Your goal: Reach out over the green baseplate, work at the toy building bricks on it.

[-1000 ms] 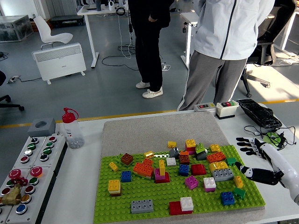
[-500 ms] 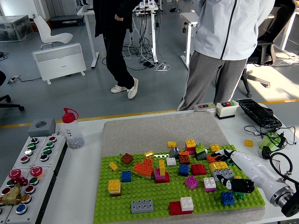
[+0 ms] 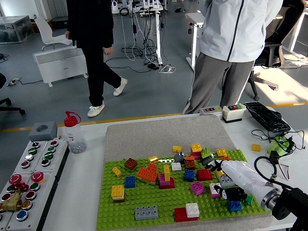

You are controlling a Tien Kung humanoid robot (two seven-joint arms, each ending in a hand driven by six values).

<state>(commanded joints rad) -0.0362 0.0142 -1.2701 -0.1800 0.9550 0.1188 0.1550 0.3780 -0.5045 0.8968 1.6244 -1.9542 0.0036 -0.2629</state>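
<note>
On the white table (image 3: 86, 192), head view: the green baseplate (image 3: 149, 199) lies centre, near edge, studded with toy building bricks (image 3: 147, 174). The right hand (image 3: 222, 179) lies low over the right-side bricks; whether its fingers are apart or clamped cannot be told. Risk: the forearm sweeping loose bricks off. The left arm is unseen.

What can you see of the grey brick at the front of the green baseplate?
The grey brick is a long, low plastic piece with two rows of four studs on top. It sits flat on the baseplate near its front edge, left of centre, lying lengthwise with a slight angle. Nothing is stacked on it and no brick touches it: a red and white pair stands apart to its right. The right hand is well away from it.
</note>
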